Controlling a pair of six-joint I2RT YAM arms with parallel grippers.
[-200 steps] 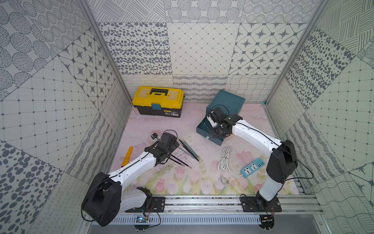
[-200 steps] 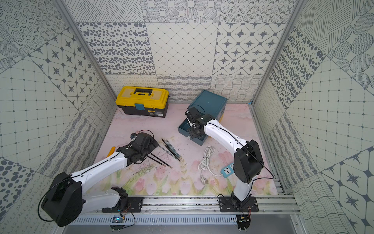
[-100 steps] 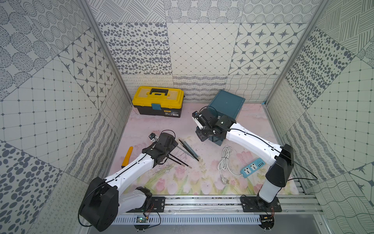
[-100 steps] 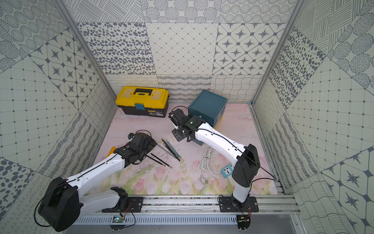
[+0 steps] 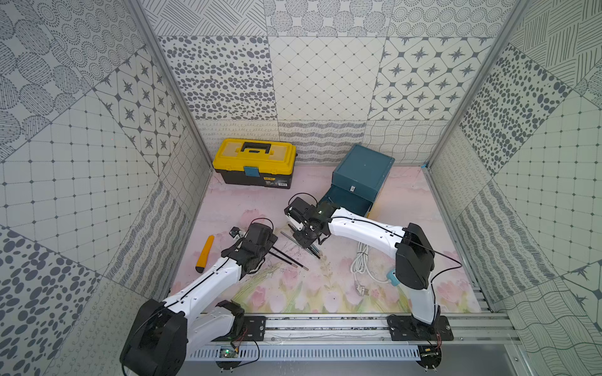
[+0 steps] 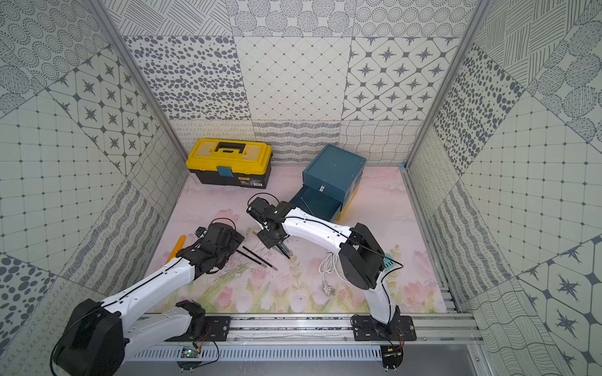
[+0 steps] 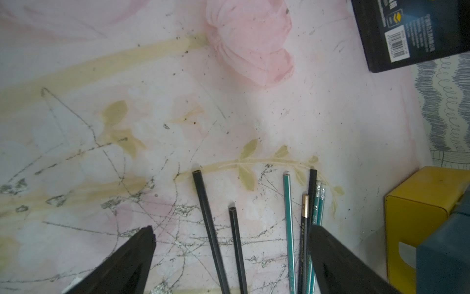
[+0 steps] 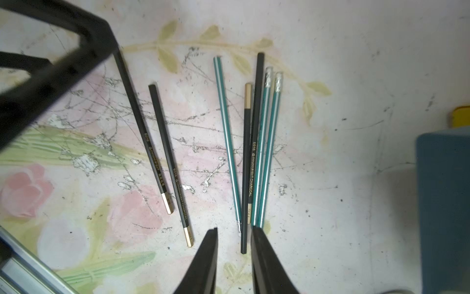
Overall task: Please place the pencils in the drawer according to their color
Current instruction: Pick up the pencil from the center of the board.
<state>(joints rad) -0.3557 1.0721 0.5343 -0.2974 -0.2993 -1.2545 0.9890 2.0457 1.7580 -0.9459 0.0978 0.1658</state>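
Right wrist view: we see the right gripper (image 8: 234,229) jaws narrow, slim gap between them, nothing pinched. The butt of one black pencil (image 8: 246,152) lies on the mat (image 8: 330,178) inside that gap, closer to one finger; contact we cannot tell. It belongs to a bundle (image 8: 255,142) of five, two black and three teal, whose ends converge just ahead of the jaws. A black pair (image 8: 170,163) with gold ends lies apart from the bundle, outside the jaws.

Left wrist view: left gripper (image 7: 231,227) jaws spread wide, holding nothing. The black pair runs between its fingers (image 7: 127,259), on the mat, touching neither. The bundle sits just beside one finger, partly hidden behind it.

In both top views we have the right gripper low over the bundle, pencil ends poking out at 5 o'clock. Left gripper at 9 o'clock from it, near; black pair sticks out toward 4 o'clock. The chest (image 5: 361,169) stands at 1 o'clock from the right gripper, second teal drawer (image 5: 350,201) pulled out, yellow drawer (image 6: 348,201) under it. Toolbox (image 5: 254,162) at 11 o'clock of the mat, orange tool (image 5: 204,252) at 9 o'clock from the left gripper, white cable (image 5: 361,263) at 4 o'clock from the right gripper.
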